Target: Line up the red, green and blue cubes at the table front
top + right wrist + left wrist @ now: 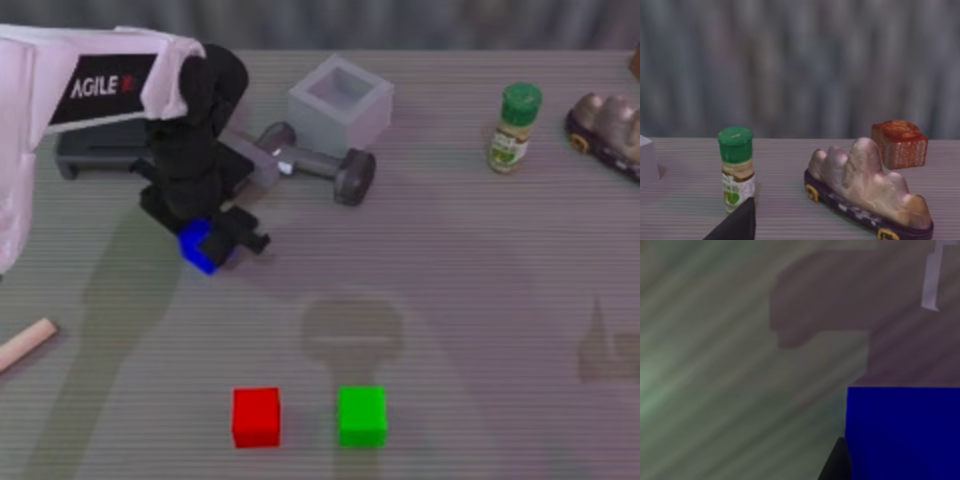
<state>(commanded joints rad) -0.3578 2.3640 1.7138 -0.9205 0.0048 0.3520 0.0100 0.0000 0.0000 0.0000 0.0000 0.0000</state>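
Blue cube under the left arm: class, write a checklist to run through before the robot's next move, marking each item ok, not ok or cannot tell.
1. Left gripper sits at the small deep blue cube: ok.
2. Fingers shut on that cube: cannot tell.
3. Bright red cube at the table front: ok.
4. Bright green cube beside it, apart, level with it: ok.
5. Bare striped grey-brown table beside the green cube for the blue one: ok.
6. Grey dumbbell close behind the gripper: cannot tell whether it is clear.

The wide grey-brown striped table (470, 300) carries a bright red cube (256, 416) and bright green cube (362, 415) at six o'clock, and a green-capped spice bottle (515, 127) at two o'clock.
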